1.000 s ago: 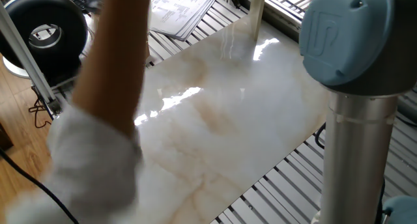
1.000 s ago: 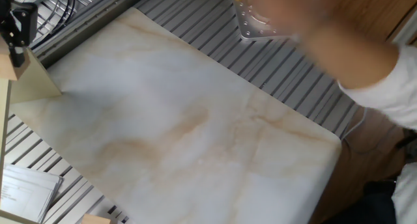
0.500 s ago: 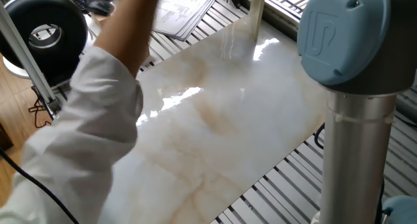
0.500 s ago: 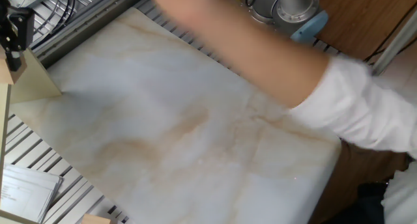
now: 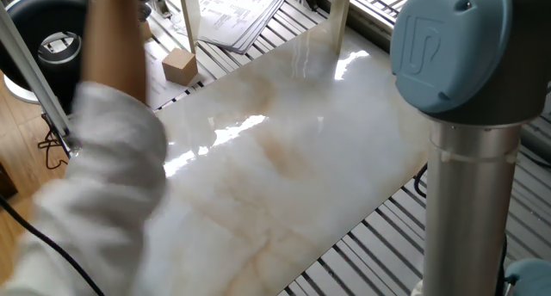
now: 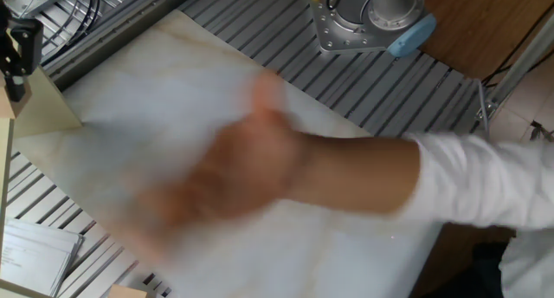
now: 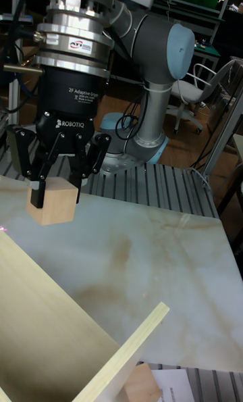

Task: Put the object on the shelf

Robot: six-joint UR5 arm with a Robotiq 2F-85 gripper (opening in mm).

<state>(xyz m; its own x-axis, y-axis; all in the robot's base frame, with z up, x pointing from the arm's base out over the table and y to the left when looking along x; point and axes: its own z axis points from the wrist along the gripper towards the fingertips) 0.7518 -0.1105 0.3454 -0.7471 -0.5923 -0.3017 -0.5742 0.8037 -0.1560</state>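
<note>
Above the marble table [image 7: 135,253], toward the left of the tall fixed view, the gripper [image 7: 55,192] hangs with its fingers pinched on the wooden cube [image 7: 50,201]. The cube sits between the fingertips at the very bottom of the claw, lifted clear of the table, with most of its body showing below and in front of the pads. To my reading the carry step is in hand: the cube is gripped and raised but not yet on the shelf [image 7: 61,321], whose pale boards slope across the foreground, nearer the camera than the table. The next move calls for bringing the cube over a shelf board, lowering it until it rests, then spreading the fingers.

Further right over the table, a person's arm [image 6: 329,181] in a white sleeve sweeps across the marble, badly blurred in both fixed views; it may cross the claw's path. Beyond the table's far edge in one fixed view, another tan block [image 5: 179,65] rests on the ribbed surface beside a shelf post.
</note>
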